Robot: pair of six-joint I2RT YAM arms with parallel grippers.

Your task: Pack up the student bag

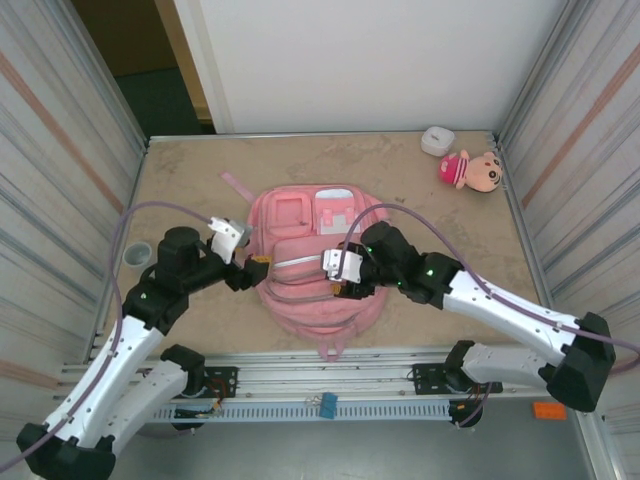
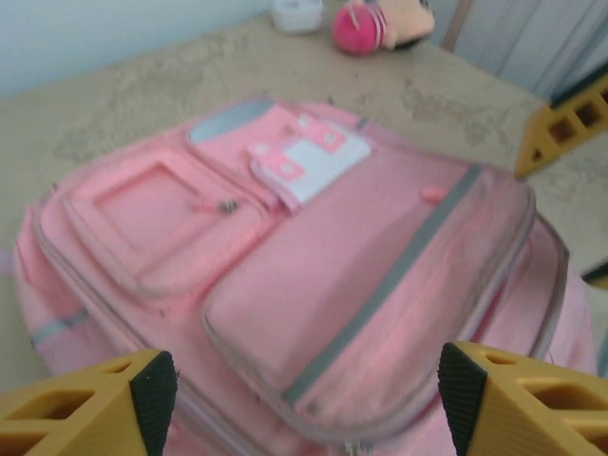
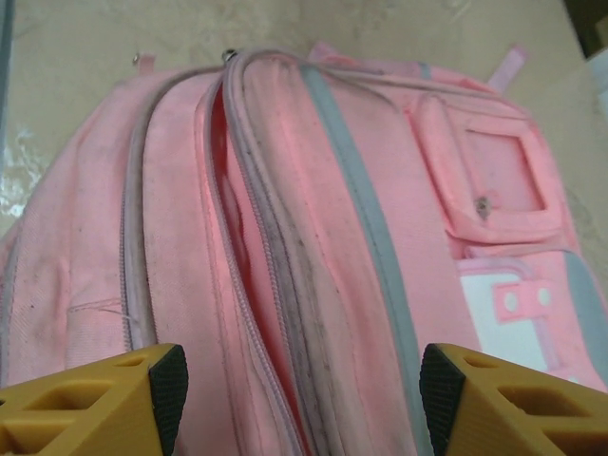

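Top view, student bag (image 1: 310, 270): lying front-up at the middle of the desk (image 1: 420, 200). Its long axis is running near to far, with the two small pockets pointing at the far wall and the rounded end with a loop pointing at the arm bases.
Top view, left hand (image 1: 258, 265): hanging at the bag's left edge.
Top view, right hand (image 1: 340, 280): hanging over the bag's right half.
Top view, plush doll (image 1: 472, 170): lying near the far right corner beside a small white box (image 1: 437, 140), well apart from the bag.
Left wrist view, left hand (image 2: 309, 394): fingers standing wide apart and gripping nothing, with the bag (image 2: 332, 285) stretching away below and the doll (image 2: 380, 19) beyond it.
Right wrist view, right hand (image 3: 304, 394): fingers spreading wide and holding nothing, above the bag (image 3: 380, 190).
Right wrist view, zip line (image 3: 228, 247): gaping slightly, with darker pink showing inside.
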